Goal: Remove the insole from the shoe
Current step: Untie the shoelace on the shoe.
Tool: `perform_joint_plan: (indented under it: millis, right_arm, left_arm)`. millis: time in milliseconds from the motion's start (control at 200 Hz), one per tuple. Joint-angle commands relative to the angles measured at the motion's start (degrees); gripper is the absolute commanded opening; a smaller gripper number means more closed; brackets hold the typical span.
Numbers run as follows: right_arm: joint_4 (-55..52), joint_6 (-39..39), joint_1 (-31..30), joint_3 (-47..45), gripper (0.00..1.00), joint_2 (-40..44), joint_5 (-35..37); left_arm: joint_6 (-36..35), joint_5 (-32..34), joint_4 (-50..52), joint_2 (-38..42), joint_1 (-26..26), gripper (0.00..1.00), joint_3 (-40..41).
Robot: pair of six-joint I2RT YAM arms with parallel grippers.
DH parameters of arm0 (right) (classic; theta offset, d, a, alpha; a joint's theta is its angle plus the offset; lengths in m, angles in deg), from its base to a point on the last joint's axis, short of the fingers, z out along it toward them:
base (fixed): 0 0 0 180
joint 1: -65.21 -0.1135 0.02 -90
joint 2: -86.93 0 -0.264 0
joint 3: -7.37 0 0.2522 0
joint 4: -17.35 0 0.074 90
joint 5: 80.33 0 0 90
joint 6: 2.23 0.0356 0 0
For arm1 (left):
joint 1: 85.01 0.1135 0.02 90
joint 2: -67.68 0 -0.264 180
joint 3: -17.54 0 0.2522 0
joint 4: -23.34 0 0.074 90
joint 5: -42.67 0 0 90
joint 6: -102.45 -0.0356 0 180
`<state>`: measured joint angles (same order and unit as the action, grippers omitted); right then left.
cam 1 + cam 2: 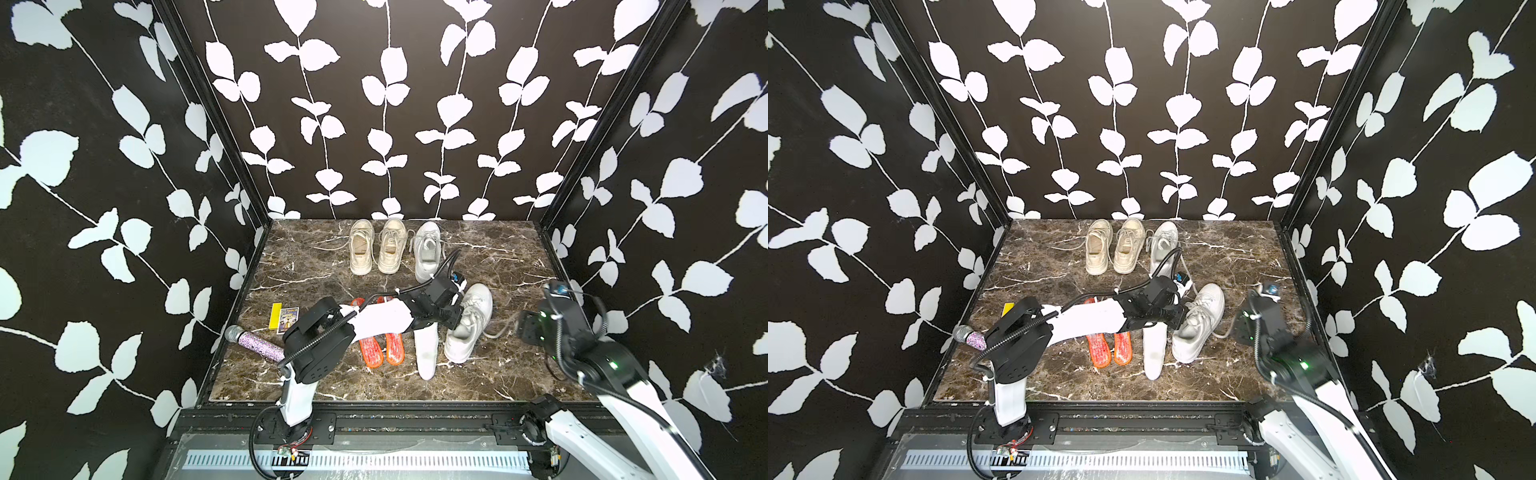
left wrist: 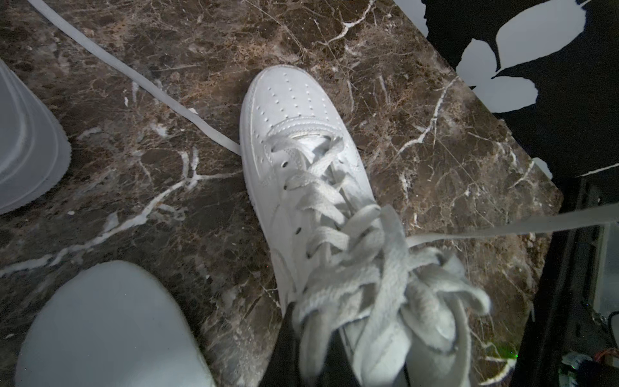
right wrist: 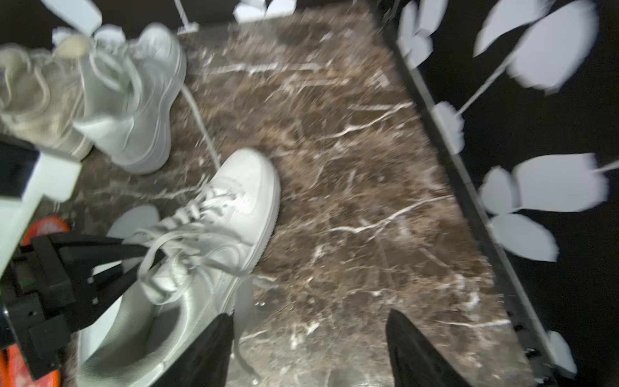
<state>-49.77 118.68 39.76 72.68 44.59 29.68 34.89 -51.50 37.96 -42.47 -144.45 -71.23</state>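
The white leather low-top sneaker (image 1: 471,322) is standing toward the right side of the brown marble bench (image 1: 515,257). The flat white foam insole (image 1: 427,351) is lying out of it, just beside it on the left.

The left claw (image 1: 457,321) is clenching at the sneaker's laces. The left wrist view is showing its dark fingers (image 2: 284,338) pinching among the lace loops, though whether lace or tongue is being nipped is hard to make out.

Only the right wrist view is showing the right claw (image 3: 311,321) plainly. It is released, its fingers (image 3: 214,345) spreading wide over bare bench beside the sneaker's heel and gripping nothing. In both top views its tips are hiding behind its own body.

The top views are taking in the pair of orange insoles (image 1: 382,351), half covered by the left arm, and the glittery purple microphone (image 1: 257,343). The right wrist picture is coming out blurred.
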Motion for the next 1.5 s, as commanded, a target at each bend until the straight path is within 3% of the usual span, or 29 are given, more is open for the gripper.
perform_joint_plan:
  millis: [0,205,340,515,736,841,951,1166,1496]
  right_arm:
    - [7.09,-0.34,0.09,-1.74,0.73,-4.07,-8.56]
    - [15.39,1.17,-0.07,-4.18,0.78,-8.61,-13.81]
    - [13.23,0.75,-0.2,-2.62,0.82,-14.64,-10.85]
    - [19.84,-0.52,-0.3,-4.59,0.8,-18.05,-15.79]
    - [23.22,-0.1,-0.29,-5.66,0.78,-22.84,-16.56]
    - [24.55,1.56,-0.27,-7.09,0.74,-24.7,-15.25]
    - [24.51,3.5,-0.22,-8.03,0.59,-25.34,-11.16]
    - [26.9,4.83,-0.13,-7.63,0.44,-25.56,-5.14]
    - [28.5,6.11,0.84,-6.41,0.47,-25.11,-0.66]
  left_arm:
    - [-0.76,-0.42,0.46,1.85,-0.94,0.0,-1.49]
    - [0.07,-0.85,-1.04,2.45,-1.62,0.0,-1.22]
    - [-0.02,-0.91,-1.48,2.68,-2.15,0.0,-1.25]
    - [-0.7,-1.02,-2.48,3.45,-2.68,0.0,-0.55]
    - [-0.3,-1.02,-2.62,3.51,-2.74,0.0,-0.24]
    - [-0.5,-1.04,-2.71,3.7,-2.85,0.0,-0.22]
    - [-0.55,-0.84,-2.92,4.06,-2.86,0.0,0.31]
    - [-0.77,-1.62,-3.22,4.25,-3.04,0.0,1.2]
    - [-0.63,-2.55,-4.55,5.35,-3.31,0.0,3.53]
